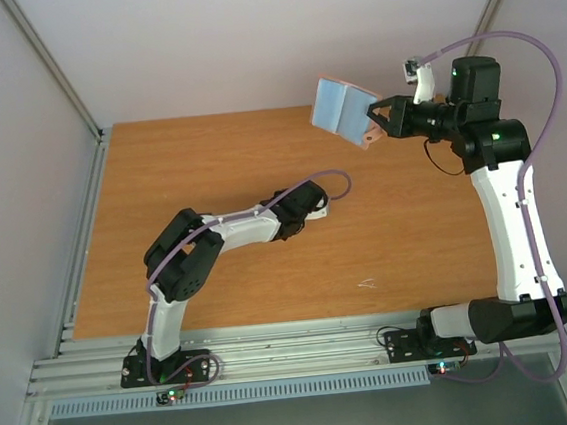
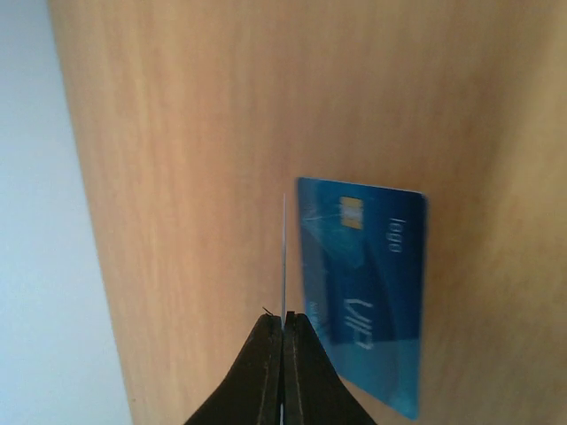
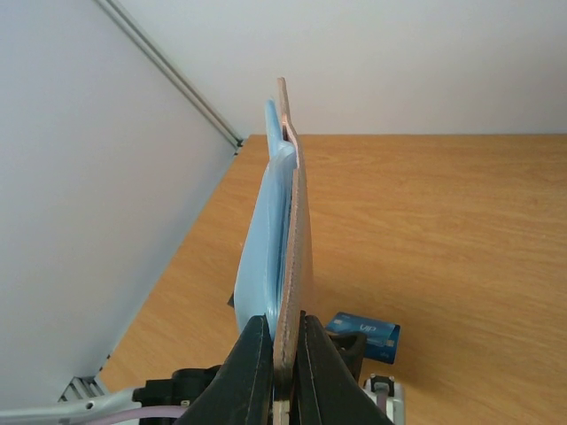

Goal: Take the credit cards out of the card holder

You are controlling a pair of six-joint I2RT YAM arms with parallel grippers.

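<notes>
1. thin card (image 2: 284,257) in the left gripper (image 2: 283,326) shows edge-on only; face and colour can't be told.
2. blue card (image 2: 363,292): print blurred, near corner hidden behind that gripper.
3. card holder (image 3: 288,239) seen edge-on from the right wrist; pockets hidden.

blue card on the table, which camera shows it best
The left wrist view: the blue card lies face up and large, chip and lettering visible, though slightly blurred. The right wrist view catches only a small strip of it low in frame. In the top view I cannot find it; the left arm probably covers it.
</notes>
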